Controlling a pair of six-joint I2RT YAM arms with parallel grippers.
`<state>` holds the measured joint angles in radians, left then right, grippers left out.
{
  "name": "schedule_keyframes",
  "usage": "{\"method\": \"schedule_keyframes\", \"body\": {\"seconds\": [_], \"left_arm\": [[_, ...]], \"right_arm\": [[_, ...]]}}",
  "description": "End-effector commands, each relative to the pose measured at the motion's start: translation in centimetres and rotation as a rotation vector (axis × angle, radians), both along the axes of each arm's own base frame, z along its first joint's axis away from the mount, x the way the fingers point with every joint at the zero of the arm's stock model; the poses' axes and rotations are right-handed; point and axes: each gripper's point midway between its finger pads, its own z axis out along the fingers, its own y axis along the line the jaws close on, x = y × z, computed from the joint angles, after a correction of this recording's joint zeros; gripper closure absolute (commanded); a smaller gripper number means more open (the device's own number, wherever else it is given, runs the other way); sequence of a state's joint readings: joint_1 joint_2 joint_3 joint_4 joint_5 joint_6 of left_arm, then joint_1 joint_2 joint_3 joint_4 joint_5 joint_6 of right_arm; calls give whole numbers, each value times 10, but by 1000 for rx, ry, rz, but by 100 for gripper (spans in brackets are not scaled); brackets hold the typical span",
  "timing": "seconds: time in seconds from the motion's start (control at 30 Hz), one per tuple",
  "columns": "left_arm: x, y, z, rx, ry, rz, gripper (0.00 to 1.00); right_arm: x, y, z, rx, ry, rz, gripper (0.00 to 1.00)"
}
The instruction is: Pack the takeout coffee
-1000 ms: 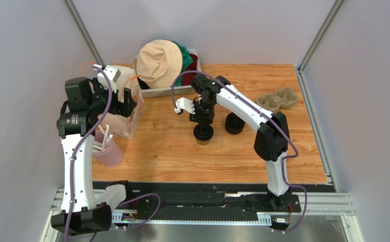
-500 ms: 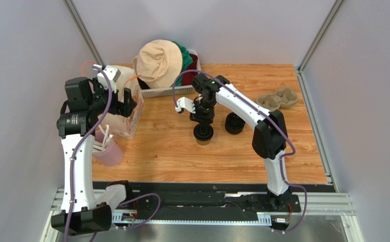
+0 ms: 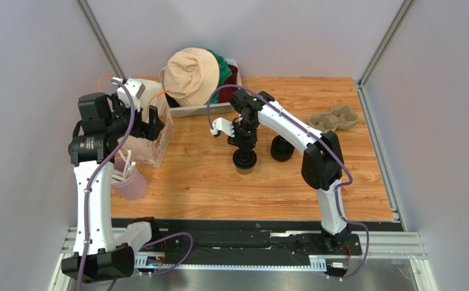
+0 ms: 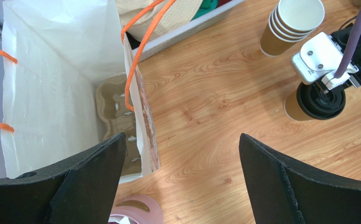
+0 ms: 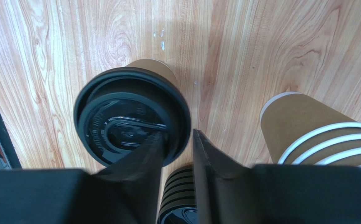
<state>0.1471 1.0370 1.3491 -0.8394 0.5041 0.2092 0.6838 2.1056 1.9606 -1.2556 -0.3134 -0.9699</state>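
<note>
Starting with the top view: right hand (image 3: 243, 145) sits directly over the takeout coffee (image 3: 244, 160), which stands upright mid-table (image 3: 206, 182) with its lid on. A stack of black lids (image 3: 282, 149) is just beside it on the right, and a cardboard carrier (image 3: 334, 117) lies farther right near the edge. Left hand (image 3: 150, 127) hangs over the white paper bag (image 3: 156, 148) at the left side; the pink cup (image 3: 133, 185) of straws is at the bag's near side, and the basket (image 3: 197, 110) with a tan hat (image 3: 189, 74) is at the back. Left wrist view: left hand (image 4: 181, 140) is spread wide and holds nothing. The bag's side wall lies between its fingers (image 4: 91, 179). The bag (image 4: 51, 56) is open, with orange handles and a second carrier (image 4: 114, 109) lying on its bottom. The takeout coffee (image 4: 306, 105) is at the right edge under the right hand (image 4: 324, 91), with a stack of kraft cups (image 4: 289, 28) beyond it. Right wrist view: right hand (image 5: 180, 140) is nearly closed, pinching the rim of the black lid on the takeout coffee (image 5: 121, 116), one finger on the lid top and the other outside the rim. The cup stands on the table. The lid stack (image 5: 177, 198) shows below the fingers and the cup stack (image 5: 308, 135) at right.
</note>
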Motion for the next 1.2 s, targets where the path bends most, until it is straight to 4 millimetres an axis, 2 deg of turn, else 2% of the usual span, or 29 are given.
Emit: {"method": "schedule_keyframes", "body": {"seconds": [0.0,0.03,0.1,0.13,0.27,0.43,0.53,0.57,0.63,0.67,0.73,0.77,0.8,0.87,0.9,0.97,1.0,1.17], "left_arm": [[3,1,6,-17,-22,7,1],[3,1,6,-17,-23,7,1],[3,1,6,-17,-22,5,1],[3,1,6,-18,-23,6,1],[3,0,7,-19,-23,2,1],[-1,-3,14,-21,-31,-19,1],[-4,-9,30,-20,-65,-54,1],[-5,-9,43,-8,-100,-63,1],[-6,-7,56,14,-132,-63,1],[-6,-6,71,39,-174,-68,1],[-4,2,83,76,-200,-33,1],[-3,4,96,101,-230,-29,1],[-3,7,99,111,-223,-20,1],[3,14,108,132,-230,11,1],[5,15,107,132,-218,18,1],[16,19,99,144,-187,20,1],[22,21,94,152,-175,21,1],[53,21,57,164,-98,-51,1]], "right_arm": [[5,9,6,37,-10,-4,74],[5,9,6,33,-8,-3,82],[2,5,7,16,1,-2,90],[2,5,8,12,-2,-1,100],[-2,0,19,7,-4,-8,100],[-9,-3,46,49,-26,-40,100],[-11,-6,59,65,-49,-84,100],[-11,-8,63,64,-52,-120,100],[-12,-11,74,79,-80,-156,100],[-12,-14,78,79,-88,-195,100],[-14,-19,87,96,-114,-231,100],[-16,-22,89,97,-119,-247,100],[-19,-23,99,121,-133,-267,100],[-24,-27,103,129,-131,-285,100],[-28,-29,113,153,-140,-300,100],[-33,-31,122,178,-146,-311,100],[-37,-32,133,207,-163,-319,100],[-48,-37,170,290,-196,-340,100]]}}
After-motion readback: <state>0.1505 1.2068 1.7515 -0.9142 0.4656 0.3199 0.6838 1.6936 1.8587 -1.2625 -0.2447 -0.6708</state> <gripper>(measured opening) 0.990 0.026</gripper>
